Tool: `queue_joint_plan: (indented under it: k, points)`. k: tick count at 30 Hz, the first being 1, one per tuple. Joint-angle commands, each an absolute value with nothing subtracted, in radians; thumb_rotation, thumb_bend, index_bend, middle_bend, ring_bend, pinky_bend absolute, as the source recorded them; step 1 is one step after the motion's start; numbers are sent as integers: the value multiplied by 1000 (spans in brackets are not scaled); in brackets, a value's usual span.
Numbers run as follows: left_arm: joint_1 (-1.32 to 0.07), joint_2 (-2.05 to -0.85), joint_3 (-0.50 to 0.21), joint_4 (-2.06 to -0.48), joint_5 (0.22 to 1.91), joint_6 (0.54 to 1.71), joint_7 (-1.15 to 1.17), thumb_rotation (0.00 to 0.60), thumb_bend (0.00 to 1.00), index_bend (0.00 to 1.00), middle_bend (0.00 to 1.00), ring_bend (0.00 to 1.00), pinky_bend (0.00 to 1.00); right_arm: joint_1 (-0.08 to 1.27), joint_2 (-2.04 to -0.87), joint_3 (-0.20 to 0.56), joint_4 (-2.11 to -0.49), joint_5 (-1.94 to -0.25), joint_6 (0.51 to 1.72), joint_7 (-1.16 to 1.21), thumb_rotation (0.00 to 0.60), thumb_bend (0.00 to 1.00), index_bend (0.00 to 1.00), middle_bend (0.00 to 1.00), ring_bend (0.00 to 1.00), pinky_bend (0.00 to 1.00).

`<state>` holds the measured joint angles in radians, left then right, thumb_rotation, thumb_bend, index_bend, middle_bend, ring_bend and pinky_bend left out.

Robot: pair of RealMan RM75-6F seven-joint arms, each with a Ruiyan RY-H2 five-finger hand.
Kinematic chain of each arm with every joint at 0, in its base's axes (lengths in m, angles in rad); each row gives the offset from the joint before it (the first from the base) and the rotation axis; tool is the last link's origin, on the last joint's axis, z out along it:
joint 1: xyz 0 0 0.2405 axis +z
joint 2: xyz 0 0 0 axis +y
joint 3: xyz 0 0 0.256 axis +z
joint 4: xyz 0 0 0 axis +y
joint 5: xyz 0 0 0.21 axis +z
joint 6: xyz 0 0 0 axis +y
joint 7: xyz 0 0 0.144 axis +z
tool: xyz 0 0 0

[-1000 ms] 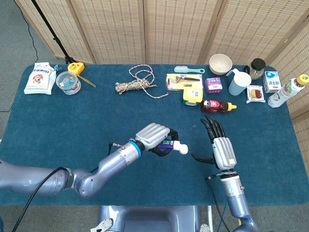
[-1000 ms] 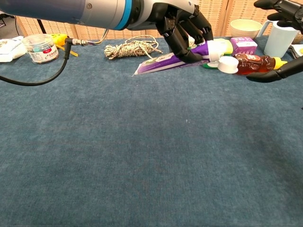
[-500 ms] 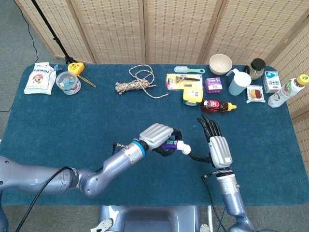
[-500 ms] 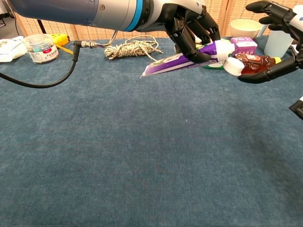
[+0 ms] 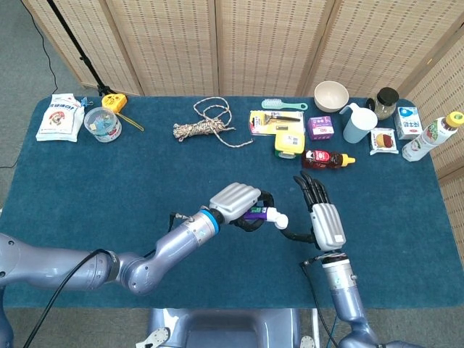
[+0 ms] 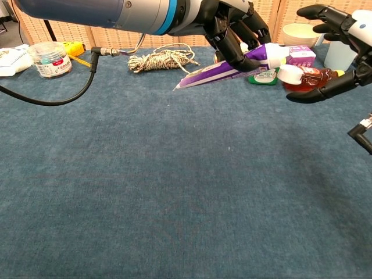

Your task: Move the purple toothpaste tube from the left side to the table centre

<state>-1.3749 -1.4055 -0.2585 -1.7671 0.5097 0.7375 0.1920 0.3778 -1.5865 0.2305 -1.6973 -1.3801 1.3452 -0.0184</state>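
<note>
The purple toothpaste tube (image 6: 218, 68) with a white cap (image 5: 280, 220) is held above the table centre by my left hand (image 5: 233, 201), whose dark fingers wrap its cap end (image 6: 232, 32). The tube's flat tail points left and down in the chest view. My right hand (image 5: 321, 217) is open just right of the cap, fingers spread, thumb reaching under and beside the cap (image 6: 317, 93). It does not grip the tube.
Along the far edge lie a rope coil (image 5: 206, 125), yellow packs (image 5: 279, 129), a purple box (image 5: 320, 127), a sauce bottle (image 5: 327, 159), a bowl (image 5: 330, 95), a jug (image 5: 358, 123) and bottles. A tub (image 5: 102, 124) and bag (image 5: 59, 117) sit far left.
My left hand has carried the tube slightly right. My right hand has moved left toward the cap, its thumb now close beneath it.
</note>
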Motion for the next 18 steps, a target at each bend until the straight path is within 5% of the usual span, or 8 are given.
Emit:
queue_joint_plan:
  k: [1, 18]
  points:
    - [-1374, -1405, -261, -1766, 510, 738, 189, 600, 779, 472, 378, 443, 477, 379, -1588, 230, -1695, -1378, 1346, -21, 600, 0, 0, 0, 0, 0]
    - [-1393, -1428, -238, -1755, 497, 741, 217, 600, 779, 472, 379, 443, 477, 392, -1577, 245, -1710, -1374, 1347, -16, 600, 0, 0, 0, 0, 0]
